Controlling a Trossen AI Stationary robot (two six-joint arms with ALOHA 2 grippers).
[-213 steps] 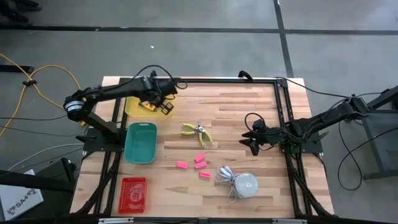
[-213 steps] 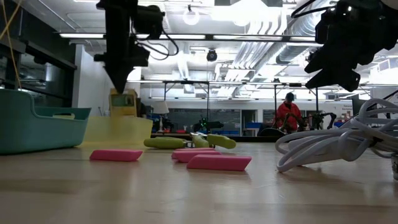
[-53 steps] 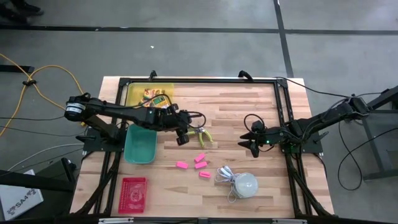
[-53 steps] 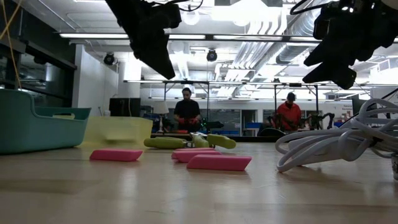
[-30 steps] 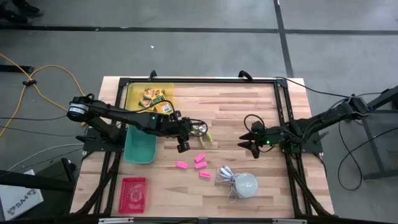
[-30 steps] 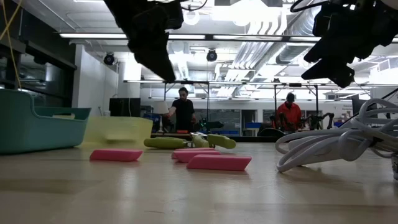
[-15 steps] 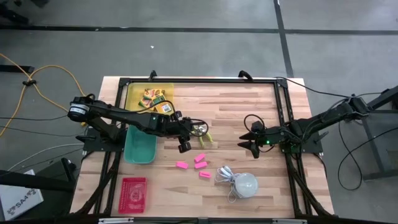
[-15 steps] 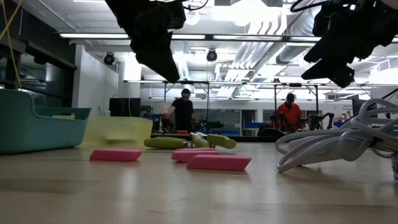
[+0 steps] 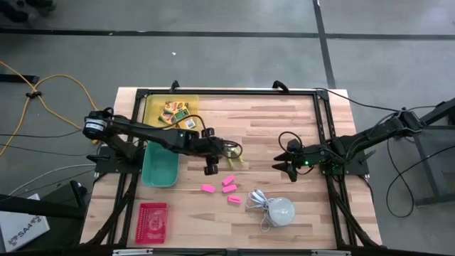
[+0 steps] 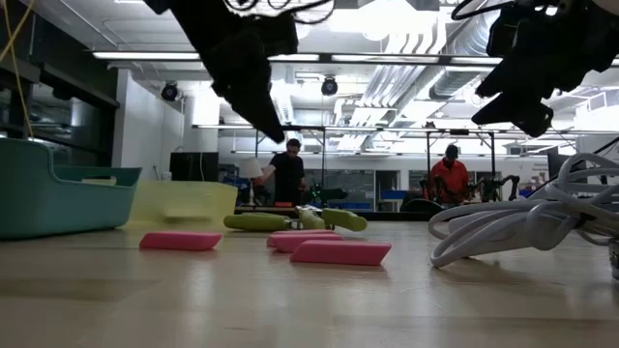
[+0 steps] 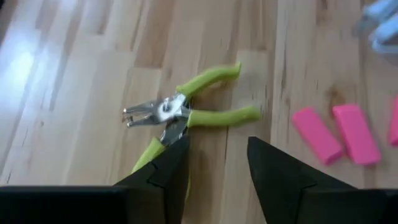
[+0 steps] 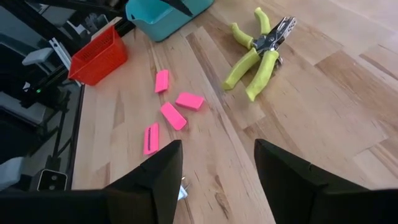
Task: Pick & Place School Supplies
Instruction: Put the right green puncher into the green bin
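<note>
The left gripper is hanging open above the table, with nothing between its fingers. It is sitting just beside the green-handled tool, at about 9 o'clock from it. In the left wrist view the tool is lying flat on the wood with its handles spread apart, right in front of the fingers and not touching them.

The right gripper is waiting at about 3 o'clock on the table, well apart from the tool. Its fingers are standing partly open and are holding nothing.

Four little pink blocks are lying near each other on the table, at about 6 o'clock from the tool. In the low view the pink blocks are lying flat in front of the tool.

The small yellow-and-green boxes are sitting in the yellow tray at about 11 o'clock. A teal bin is just below that tray, and a red basket is at about 7 o'clock. A white dome with a cord is resting near 5 o'clock, just beside the pink blocks.
</note>
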